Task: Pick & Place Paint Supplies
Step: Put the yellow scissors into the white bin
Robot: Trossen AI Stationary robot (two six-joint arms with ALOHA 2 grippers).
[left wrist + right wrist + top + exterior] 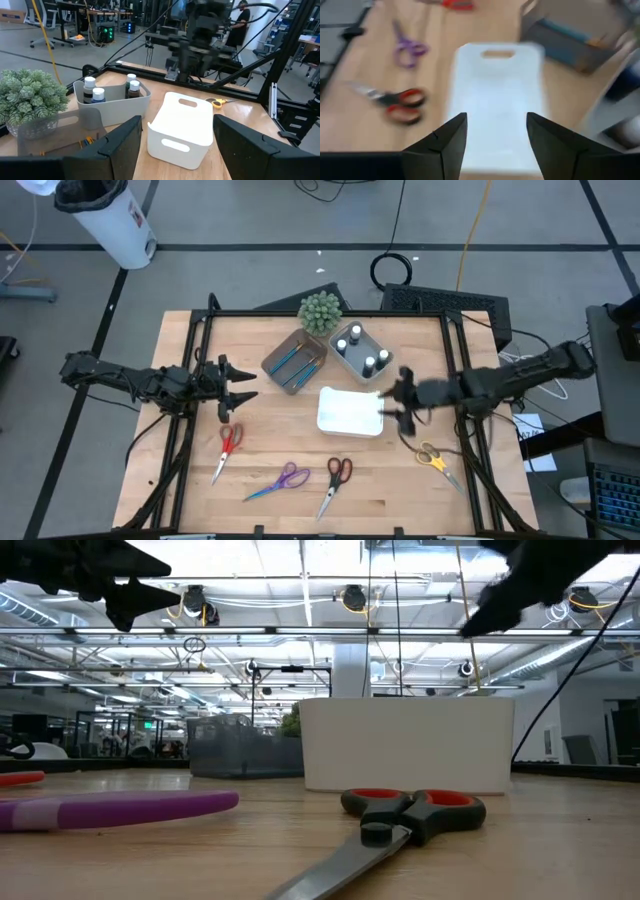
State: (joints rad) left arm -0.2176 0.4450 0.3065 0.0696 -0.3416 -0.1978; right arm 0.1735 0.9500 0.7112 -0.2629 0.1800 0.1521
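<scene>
While my right gripper hangs with fingers spread and empty just beside the white tray, four pairs of scissors lie on the table: red, purple, another red and yellow. Four white-capped bottles stand in the pale blue-grey tray, brushes in the brown tray. My left gripper waits, fingers apart, holding nothing.

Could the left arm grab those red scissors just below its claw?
Probably yes: the red scissors lie flat on bare wood just beside the open left gripper, with nothing lying over or against them.
</scene>
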